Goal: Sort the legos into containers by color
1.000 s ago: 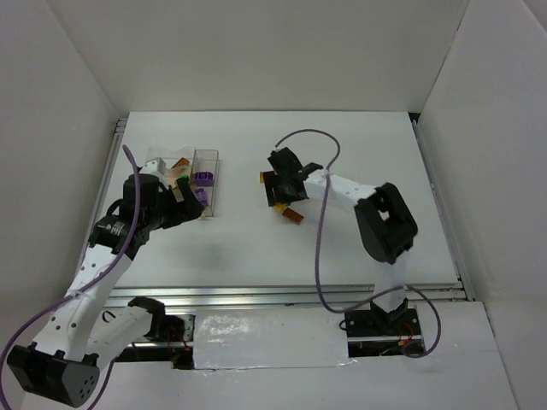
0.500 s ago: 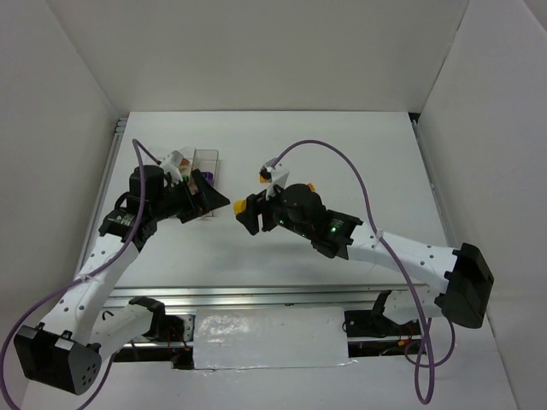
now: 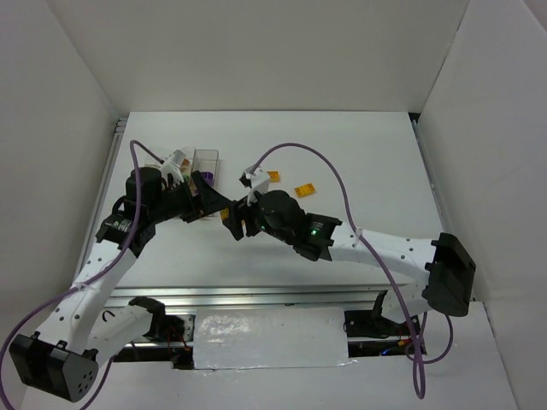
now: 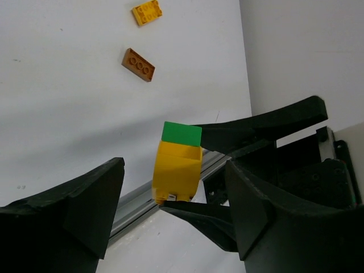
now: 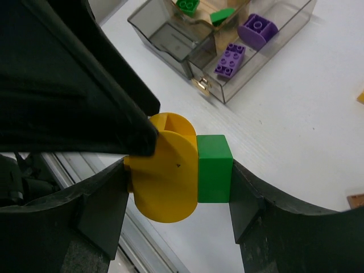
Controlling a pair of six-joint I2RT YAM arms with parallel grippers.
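A yellow lego (image 5: 170,170) with a green lego (image 5: 213,169) stuck to it is clamped in my right gripper (image 5: 177,170), held above the table. My left gripper (image 4: 173,210) stands open around this pair, one finger on each side with gaps showing. In the right wrist view, one left finger (image 5: 85,85) reaches in front of the yellow lego's upper edge. From above, the two grippers meet just right of the containers (image 3: 205,171): left gripper (image 3: 215,205), right gripper (image 3: 234,222), yellow lego (image 3: 227,215). The clear containers (image 5: 193,51) hold purple legos (image 5: 230,58) and green legos (image 5: 187,5).
A yellow brick (image 4: 147,12) and an orange-brown brick (image 4: 138,64) lie loose on the white table, seen from above as the yellow brick (image 3: 274,177) and the orange-brown brick (image 3: 304,190). The metal rail (image 3: 282,295) runs along the near edge. White walls enclose the table.
My right arm has stretched out and carried the yellow and green pair left to the left gripper. The left gripper has turned toward it and its jaws have narrowed.
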